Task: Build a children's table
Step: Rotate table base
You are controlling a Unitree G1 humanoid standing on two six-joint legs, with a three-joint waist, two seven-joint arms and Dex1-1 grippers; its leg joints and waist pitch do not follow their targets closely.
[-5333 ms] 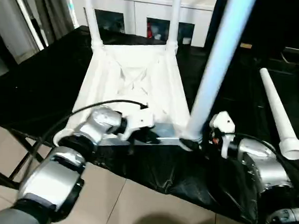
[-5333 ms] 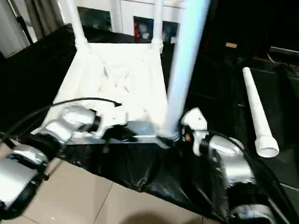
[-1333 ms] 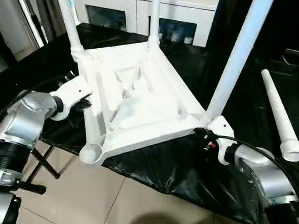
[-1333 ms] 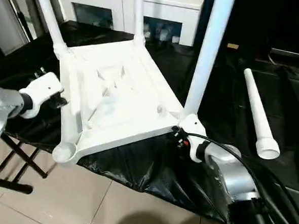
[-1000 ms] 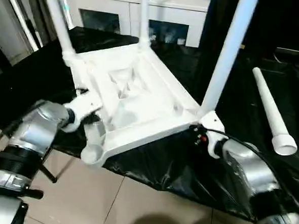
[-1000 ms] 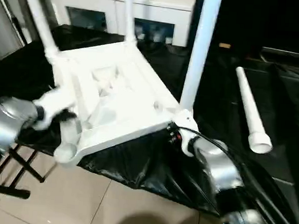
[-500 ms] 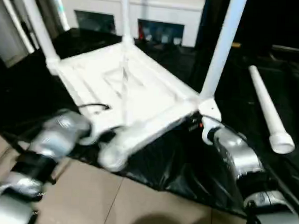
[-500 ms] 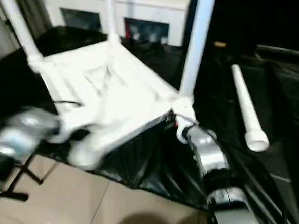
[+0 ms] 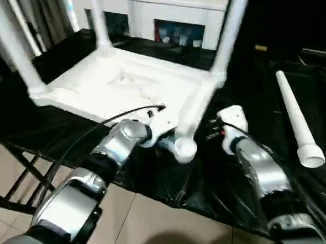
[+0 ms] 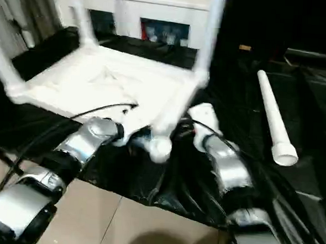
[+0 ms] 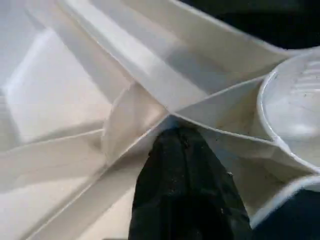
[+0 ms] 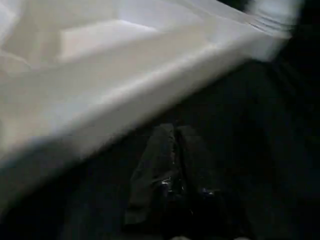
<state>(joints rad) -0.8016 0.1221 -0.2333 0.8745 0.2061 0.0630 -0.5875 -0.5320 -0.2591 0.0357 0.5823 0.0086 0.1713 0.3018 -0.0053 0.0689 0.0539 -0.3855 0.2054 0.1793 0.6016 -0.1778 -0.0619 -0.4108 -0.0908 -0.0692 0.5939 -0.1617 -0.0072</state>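
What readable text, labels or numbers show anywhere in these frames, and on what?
None readable. The tabletop, its three fitted legs, the loose leg on the black cloth and the cabinet bear no legible print; the items behind the cabinet glass are too blurred to read.

My tabletop is smooth white plastic with a soft sheen, its ribs moulded and matt close up. Beneath it the black cover looks like thin, crinkled, glossy plastic sheeting. Right of the tabletop, the loose leg is smooth white tubing. My forearms are brushed silver metal, and my left gripper's fingers are dull, scuffed black.
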